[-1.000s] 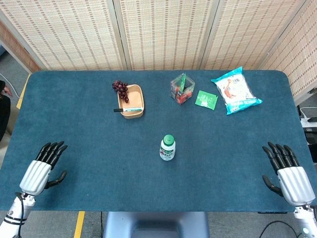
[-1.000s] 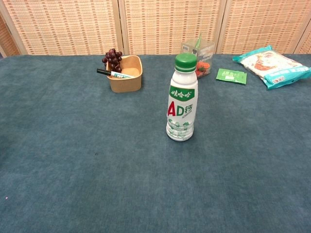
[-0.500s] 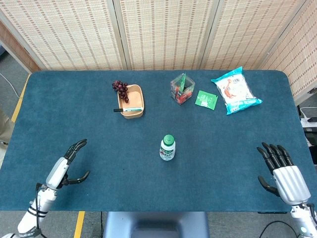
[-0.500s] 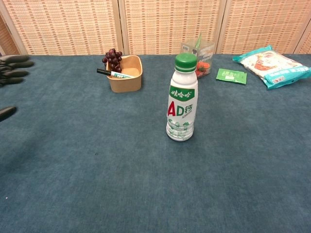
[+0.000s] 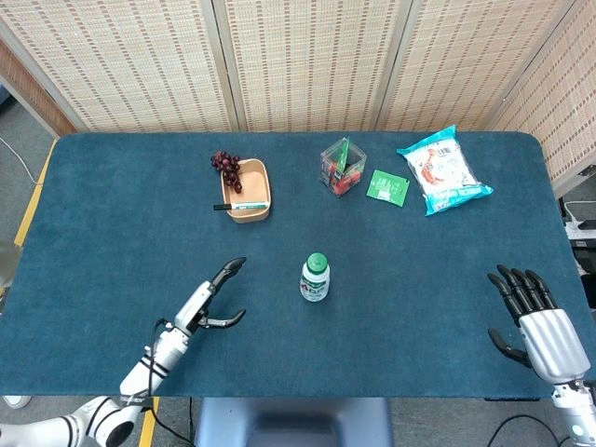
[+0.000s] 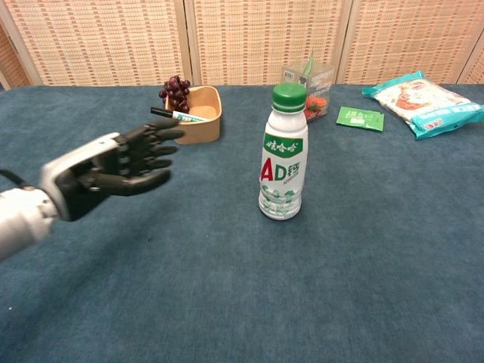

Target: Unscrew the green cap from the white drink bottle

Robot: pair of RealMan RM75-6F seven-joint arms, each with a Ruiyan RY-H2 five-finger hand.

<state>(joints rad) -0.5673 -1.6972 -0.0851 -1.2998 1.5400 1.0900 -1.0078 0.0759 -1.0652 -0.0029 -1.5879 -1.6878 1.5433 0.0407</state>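
Reaching w/ empty left hand (image 6: 113, 168) near capped white drink bottle (image 6: 283, 162)

Blue felt table (image 5: 112, 205). Woven reed screen (image 5: 307, 60) behind, pale frames. Grey floor (image 5: 23, 140) left, yellow line (image 5: 147, 414).

White drink bottle (image 6: 283, 170) stands upright on the blue surface (image 6: 227, 287), near its middle. Green cap (image 6: 289, 96) on top, closed. Label with red "A", green "D" lettering and green print faces the chest view. Nothing touches it.
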